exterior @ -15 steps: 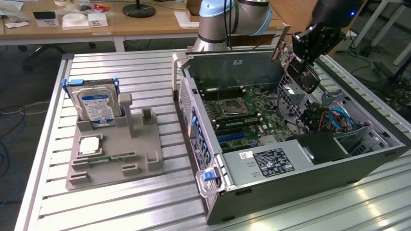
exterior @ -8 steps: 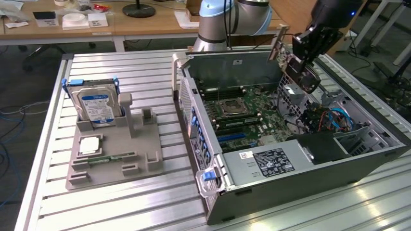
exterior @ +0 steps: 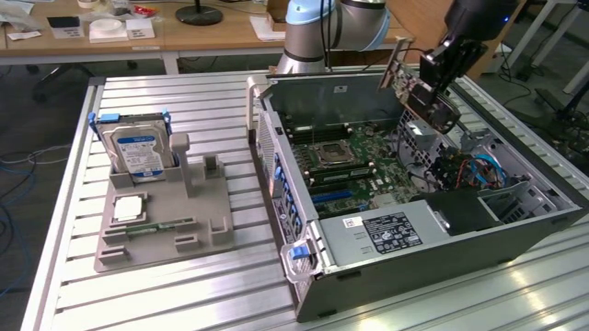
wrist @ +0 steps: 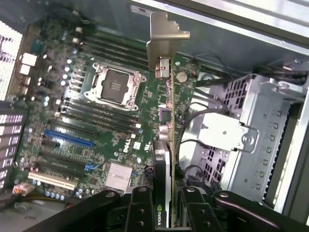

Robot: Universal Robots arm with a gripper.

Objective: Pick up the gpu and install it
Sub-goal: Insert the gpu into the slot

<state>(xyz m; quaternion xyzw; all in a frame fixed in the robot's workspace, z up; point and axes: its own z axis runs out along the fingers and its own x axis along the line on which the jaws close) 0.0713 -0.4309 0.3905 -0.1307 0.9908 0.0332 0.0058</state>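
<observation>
Gripper fingers are clamping the gpu edge-on, holding it over the open computer case — motherboard lying below, silver drive cage and black cables crowding just beside it.

Matt grey metal bracket on gpu

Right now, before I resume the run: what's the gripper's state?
Gripper: shut on the gpu, holding it over the open computer case.
</observation>
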